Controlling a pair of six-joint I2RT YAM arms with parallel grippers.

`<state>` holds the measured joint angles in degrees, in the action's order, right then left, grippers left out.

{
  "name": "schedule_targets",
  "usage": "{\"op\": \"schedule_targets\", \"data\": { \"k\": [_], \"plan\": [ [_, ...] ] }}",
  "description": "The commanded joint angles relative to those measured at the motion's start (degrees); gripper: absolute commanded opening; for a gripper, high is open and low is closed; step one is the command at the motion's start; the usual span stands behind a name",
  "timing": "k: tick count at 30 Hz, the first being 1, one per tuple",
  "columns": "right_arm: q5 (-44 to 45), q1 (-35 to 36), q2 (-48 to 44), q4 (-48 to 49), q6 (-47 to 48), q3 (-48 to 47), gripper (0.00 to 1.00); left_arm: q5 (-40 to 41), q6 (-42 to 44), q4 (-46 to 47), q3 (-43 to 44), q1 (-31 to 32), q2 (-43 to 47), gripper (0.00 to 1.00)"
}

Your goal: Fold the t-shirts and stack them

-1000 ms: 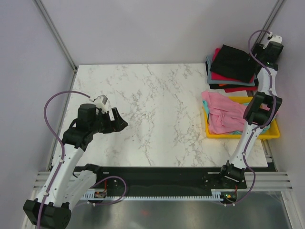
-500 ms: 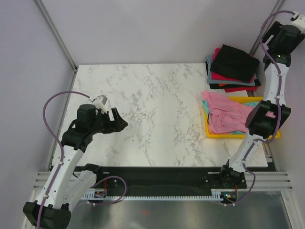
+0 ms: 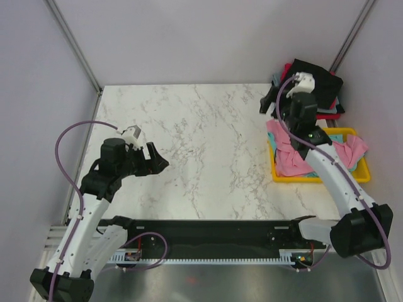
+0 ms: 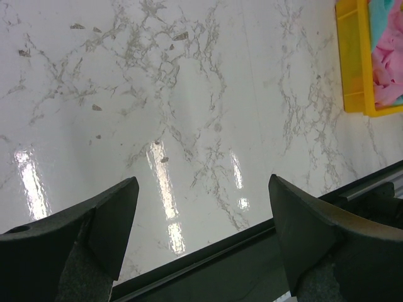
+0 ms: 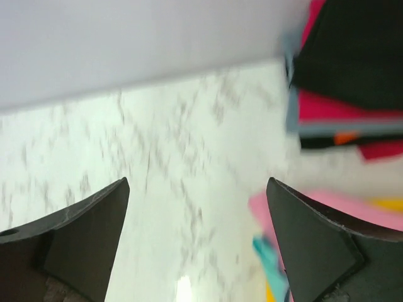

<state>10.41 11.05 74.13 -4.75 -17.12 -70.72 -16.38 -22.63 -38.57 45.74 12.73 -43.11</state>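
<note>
Blurry t-shirts [image 5: 359, 56], perhaps stacked, tool [image 5: 196, 185] agape

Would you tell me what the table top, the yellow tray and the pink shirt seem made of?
Table top: polished marble or marble-look laminate, judging by grey veins and glossy reflections. Yellow tray: likely moulded plastic, with uniform colour and a smooth rigid rim. Pink shirt: soft matte fabric, probably cotton, lying crumpled in folds.

A folded black t-shirt [image 3: 323, 80] tops the stack at the worktop's [image 3: 208, 138] far right corner, with a red t-shirt [image 5: 334, 106] and a grey layer [image 5: 352, 130] beneath. A crumpled pink t-shirt [image 3: 286, 157] lies in the yellow tray [image 3: 318, 178], spilling over its left rim and partly covering a teal t-shirt [image 3: 337, 135].
</note>
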Motion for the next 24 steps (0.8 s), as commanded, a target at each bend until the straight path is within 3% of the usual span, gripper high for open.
{"op": "schedule_targets", "data": {
  "k": [1,4,11,16,24],
  "plan": [
    [-6.3,1.2,-9.0,-1.9,-8.2,13.6,0.98,-0.3,-0.9,2.4,0.0,-0.2,0.9,0.92],
    [-10.3,3.9,-16.3,-2.2,-10.6,28.7,0.98,-0.1,-1.0,2.4,0.0,-0.2,1.2,0.92],
    [-12.1,12.7,-33.4,-4.7,-17.1,44.1,0.98,1.1,-1.2,2.4,-0.2,-0.3,2.0,0.92],
    [-10.8,13.6,-39.1,-9.0,-16.3,45.4,0.98,1.0,-1.3,2.4,-0.2,-0.2,2.3,0.92],
    [-6.1,13.7,-35.9,-11.6,-13.6,42.4,0.98,1.1,-1.4,2.4,-0.3,0.0,1.8,0.91]
  ]
}}
